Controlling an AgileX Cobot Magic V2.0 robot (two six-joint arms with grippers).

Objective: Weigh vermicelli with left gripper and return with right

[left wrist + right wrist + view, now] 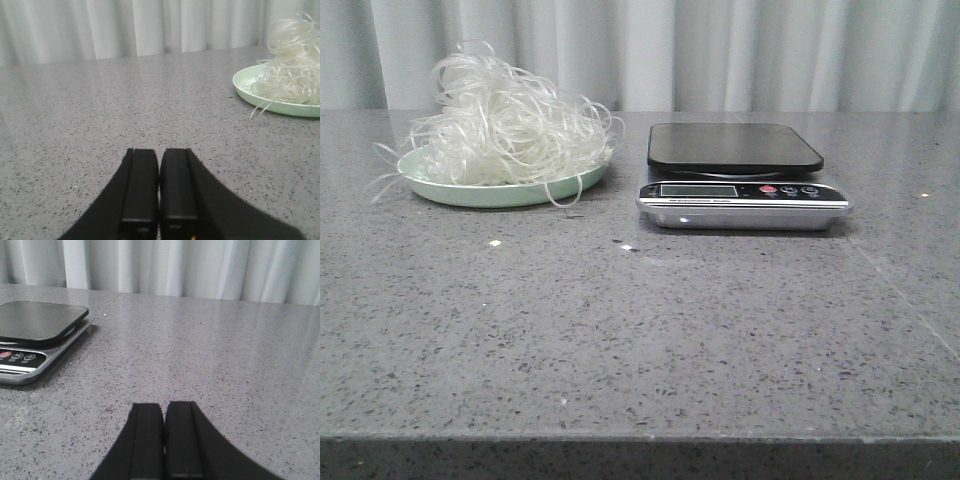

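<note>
Presently the left gripper [158,200] shows in its wrist view with both black jaws pressed together, nothing between them, held low over bare grey speckled table [100,115]. The right gripper [164,445] shows likewise in its own wrist view: jaws closed flat against each other, holding nothing, above bare table surface. Neither gripper appears in the front view.

Outward from the left gripper, the vermicelli [292,65] lies heaped on a pale green plate [245,87], well apart from the jaws. In the front view the vermicelli [505,125] stands as a tall loose tangle on the plate [440,190], placed toward the far left corner of the table [640,330]. Several stray strands hang over the plate rim; one loop reaches the table on the near side, and others trail off the left side.

Outward from the right gripper, a kitchen scale [35,335] rests well apart from the jaws. In the front view the scale [740,175] sits near the far edge, just right of centre, beside the plate and apart from it. Its dark weighing platform is bare. Display and buttons face the near edge; the reading cannot be made out.

A pale curtain [720,50] hangs behind the far edge.
</note>
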